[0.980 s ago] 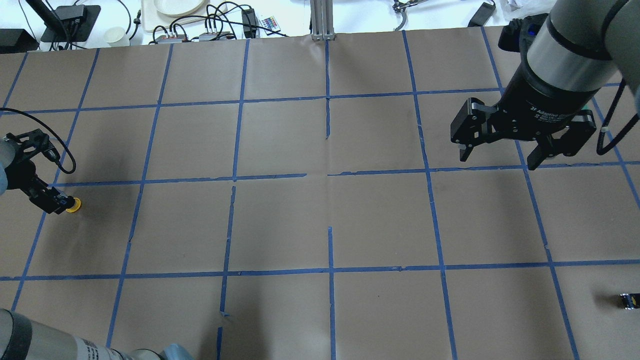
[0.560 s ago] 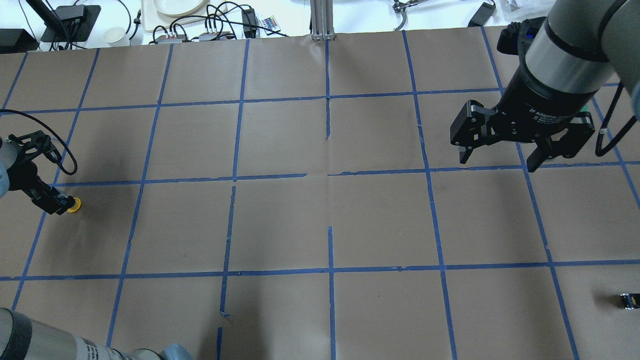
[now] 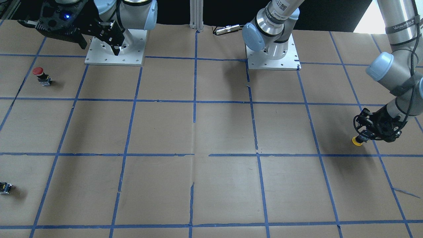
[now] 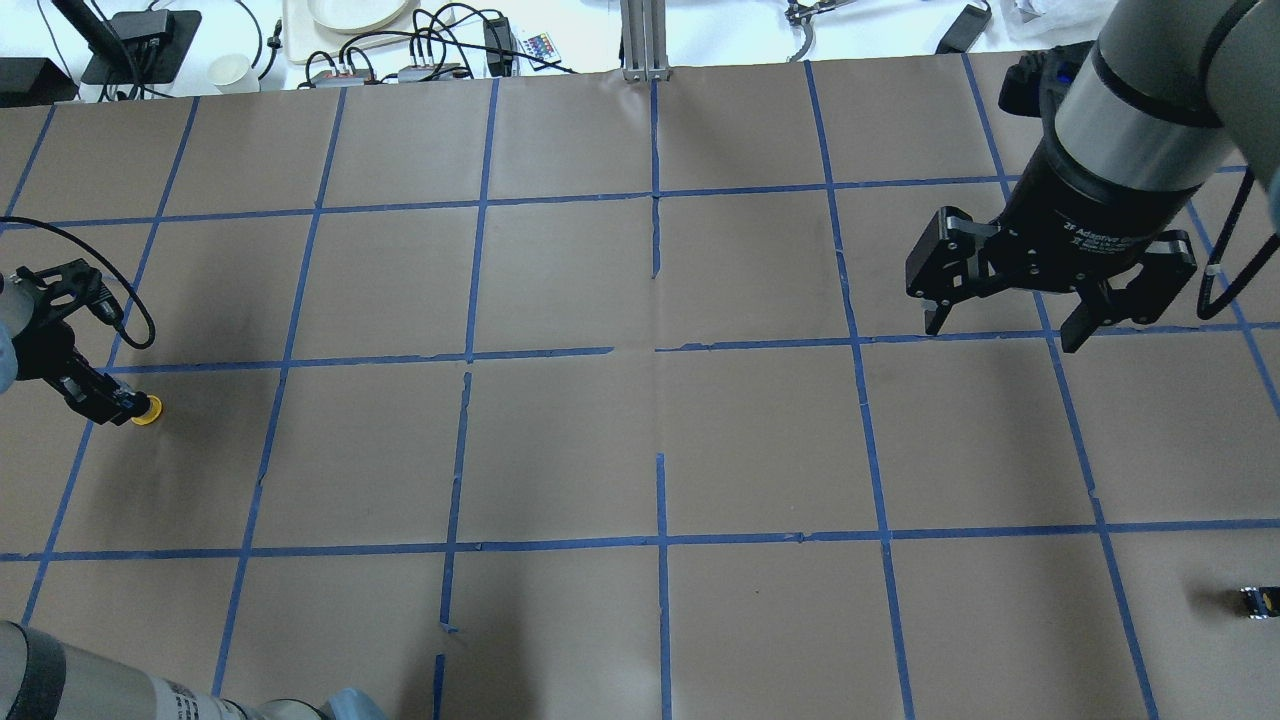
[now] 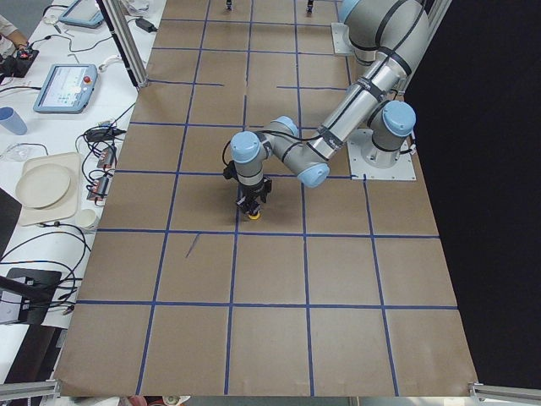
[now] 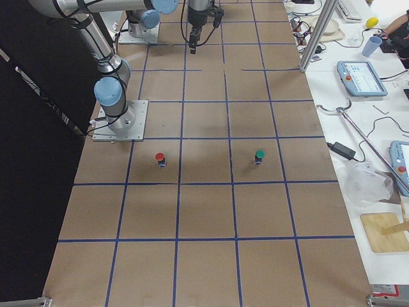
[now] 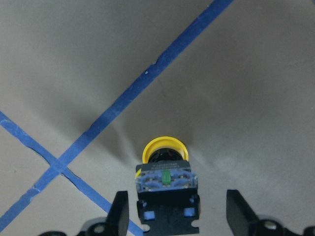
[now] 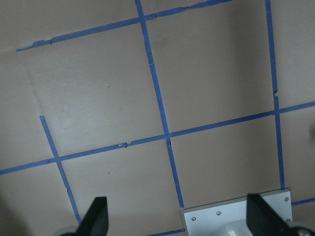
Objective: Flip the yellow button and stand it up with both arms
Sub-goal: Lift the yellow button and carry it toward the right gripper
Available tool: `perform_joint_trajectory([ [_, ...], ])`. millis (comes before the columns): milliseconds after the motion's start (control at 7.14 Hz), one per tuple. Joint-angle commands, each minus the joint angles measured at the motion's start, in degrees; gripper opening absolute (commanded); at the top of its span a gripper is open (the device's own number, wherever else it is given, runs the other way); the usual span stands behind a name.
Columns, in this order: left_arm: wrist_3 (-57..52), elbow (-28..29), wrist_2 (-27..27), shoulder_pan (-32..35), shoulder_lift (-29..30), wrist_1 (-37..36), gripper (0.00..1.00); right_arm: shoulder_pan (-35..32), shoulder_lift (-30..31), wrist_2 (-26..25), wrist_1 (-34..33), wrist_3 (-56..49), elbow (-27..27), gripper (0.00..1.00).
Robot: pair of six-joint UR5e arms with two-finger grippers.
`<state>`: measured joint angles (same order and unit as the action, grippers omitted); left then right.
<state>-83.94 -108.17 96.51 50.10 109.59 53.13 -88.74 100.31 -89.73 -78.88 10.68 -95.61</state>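
Note:
The yellow button (image 7: 165, 150) is upside down in the left wrist view, with its yellow cap on the brown paper and its dark base pointing up at the camera. It sits near the table's left edge in the overhead view (image 4: 148, 410). My left gripper (image 7: 179, 211) is lowered around the base. Its two fingers (image 7: 121, 211) stand a little off the base on each side, so it is open. My right gripper (image 4: 1000, 332) hangs open and empty above the far right of the table, and in its wrist view (image 8: 179, 219) nothing is between the fingers.
A red button (image 3: 39, 74) and a green button (image 6: 259, 155) stand upright on the robot's right half. The tiny black block with a yellow mark (image 4: 1258, 600) at the right edge is the red button's base. Two white arm base plates (image 3: 115, 49) are bolted at the robot's side.
My right gripper has shifted slightly. My left gripper and the yellow button have stayed almost where they were.

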Motion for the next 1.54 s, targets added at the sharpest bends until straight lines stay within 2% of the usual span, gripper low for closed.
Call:
perform_joint_trajectory([
  [0,0.0,0.1,0.0,0.1,-0.9,0.1,0.20,0.1,0.0,0.4,0.7,0.1,0.0,1.00],
  [280,-0.1,0.8,0.0,0.5,-2.2,0.4,0.13,0.1,0.0,0.5,0.9,0.1,0.0,1.00],
  [420,-0.2,0.4,-2.7,0.5,-5.7,2.9,0.11,0.1,0.0,0.4,0.9,0.1,0.0,1.00],
  [700,-0.6,0.3,-9.7,0.9,-13.4,17.3,0.11,0.1,0.0,0.3,0.7,0.2,0.2,1.00],
  [840,-1.9,0.3,-16.5,1.2,-16.2,26.1,0.11,0.1,0.0,0.5,0.8,0.1,0.1,1.00],
  [980,-2.2,0.6,-25.2,2.4,-17.4,36.0,0.11,0.7,-0.1,4.2,0.7,0.4,0.3,1.00],
  [1120,-1.7,0.3,-33.2,4.6,-18.3,42.3,0.11,2.1,-0.1,7.4,1.0,2.7,0.7,1.00],
  [1260,-1.2,0.2,-38.3,6.4,-19.2,48.3,0.11,4.9,-0.1,15.6,1.0,4.6,0.4,1.00],
  [1400,-1.1,0.1,-47.1,7.0,-20.6,58.1,0.11,8.9,-0.1,25.3,1.6,4.8,0.0,1.00],
])
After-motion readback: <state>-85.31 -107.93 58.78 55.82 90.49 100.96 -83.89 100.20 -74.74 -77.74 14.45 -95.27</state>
